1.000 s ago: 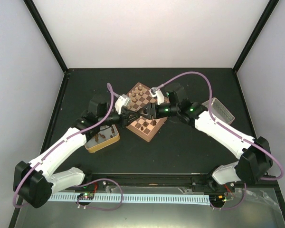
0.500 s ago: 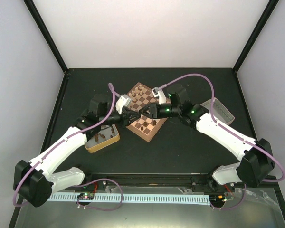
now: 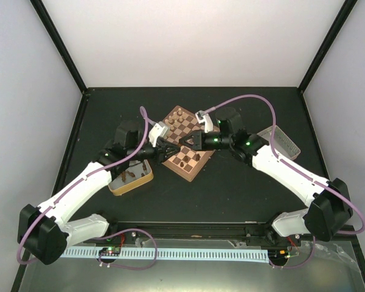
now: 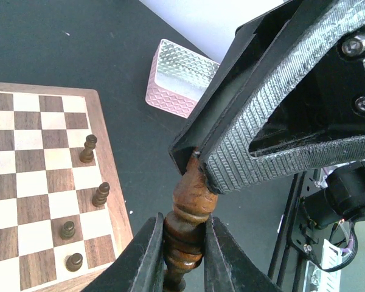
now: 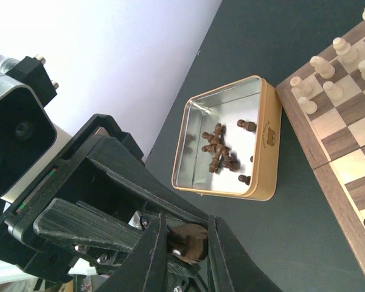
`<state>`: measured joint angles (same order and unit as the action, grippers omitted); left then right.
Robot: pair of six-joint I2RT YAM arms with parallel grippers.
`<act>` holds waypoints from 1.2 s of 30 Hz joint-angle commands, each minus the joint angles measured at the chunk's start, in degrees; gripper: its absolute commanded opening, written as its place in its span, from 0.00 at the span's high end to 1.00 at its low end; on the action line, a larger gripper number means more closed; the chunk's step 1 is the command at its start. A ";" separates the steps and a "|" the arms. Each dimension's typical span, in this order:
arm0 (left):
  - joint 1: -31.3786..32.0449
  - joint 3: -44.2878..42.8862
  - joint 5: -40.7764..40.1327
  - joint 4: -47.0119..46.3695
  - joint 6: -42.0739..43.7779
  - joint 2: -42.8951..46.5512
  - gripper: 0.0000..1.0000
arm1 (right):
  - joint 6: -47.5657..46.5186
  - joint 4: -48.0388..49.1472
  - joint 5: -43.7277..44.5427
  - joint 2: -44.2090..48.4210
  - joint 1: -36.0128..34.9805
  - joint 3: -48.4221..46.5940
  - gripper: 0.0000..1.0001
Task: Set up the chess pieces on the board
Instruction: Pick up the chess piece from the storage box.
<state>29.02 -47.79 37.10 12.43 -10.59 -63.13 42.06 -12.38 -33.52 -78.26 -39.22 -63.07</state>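
One dark brown chess piece (image 4: 191, 207) hangs in the air above the board, held from both sides. My left gripper (image 4: 184, 234) is shut on its ringed lower body. My right gripper (image 5: 185, 243) is shut on its rounded top (image 5: 193, 240). In the top view the two grippers, left (image 3: 172, 148) and right (image 3: 184, 141), meet tip to tip. Several dark pieces (image 4: 101, 194) stand along the board's rim (image 4: 112, 182). Pale cream pieces (image 5: 328, 67) stand on the board's (image 5: 347, 152) other side.
A gold-rimmed tin (image 5: 264, 146) left of the board holds several loose dark pieces (image 5: 218, 149); in the top view this tin (image 3: 131, 176) lies under my left arm. A pale embossed tray (image 4: 176, 79) sits right of the board, under my right forearm (image 3: 283, 141).
My right gripper has closed onto the top of the dark piece that my left gripper holds. The left gripper has stayed in place.
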 commanded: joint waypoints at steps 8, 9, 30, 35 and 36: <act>0.50 -2.71 -1.97 2.66 0.46 -0.80 0.89 | -3.51 -3.34 12.00 2.89 0.28 -0.90 0.93; 0.50 -2.81 -2.31 3.29 0.48 -1.11 0.89 | -3.82 -3.76 13.80 3.38 0.21 -0.98 0.93; 0.50 -2.50 -0.08 2.56 0.40 -2.02 0.87 | 7.39 3.50 -7.44 3.58 7.09 1.45 0.93; 0.47 -2.63 0.20 2.78 0.40 -2.39 0.86 | 11.65 6.13 -9.81 3.46 8.48 2.17 0.93; 0.48 -2.67 0.31 2.76 0.35 -2.35 0.85 | 12.70 6.98 -10.34 3.43 8.85 2.58 0.93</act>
<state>30.13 -50.24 37.82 10.59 -10.48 -65.60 49.34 -11.92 -41.39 -75.70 -33.56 -61.08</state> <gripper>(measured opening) 0.166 0.131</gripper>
